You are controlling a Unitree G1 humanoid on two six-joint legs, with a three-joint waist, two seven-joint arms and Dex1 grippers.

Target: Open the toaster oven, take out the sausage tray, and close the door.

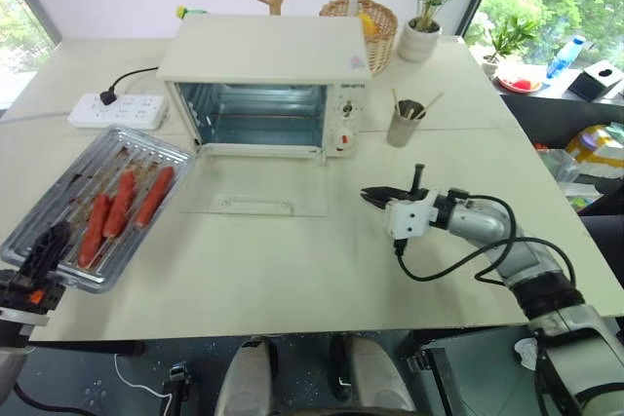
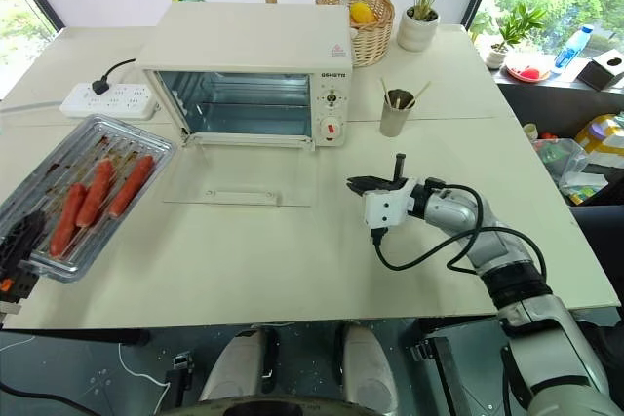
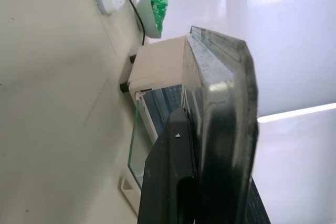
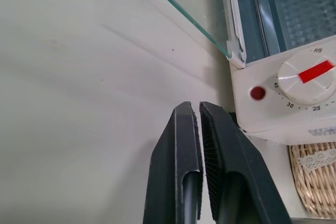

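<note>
Glass-paned and cream-framed, the door (image 1: 255,200) of the cream-white boxy toaster oven (image 1: 268,85) lies folded flat on the pale desk (image 1: 292,270), and we find the cavity empty. We note the shiny ribbed metal sausage tray (image 1: 93,204) already out, near the desk's left edge, its near rim pinched in the closed left gripper (image 1: 34,265). The right gripper (image 1: 375,198) hovers empty, jaws shut, just right of the lowered door. In our judgement, opening and removal are done; releasing the tray and closing the door remain.

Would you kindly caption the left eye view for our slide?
Sausage tray out, held by left end effector; oven door open.
</note>
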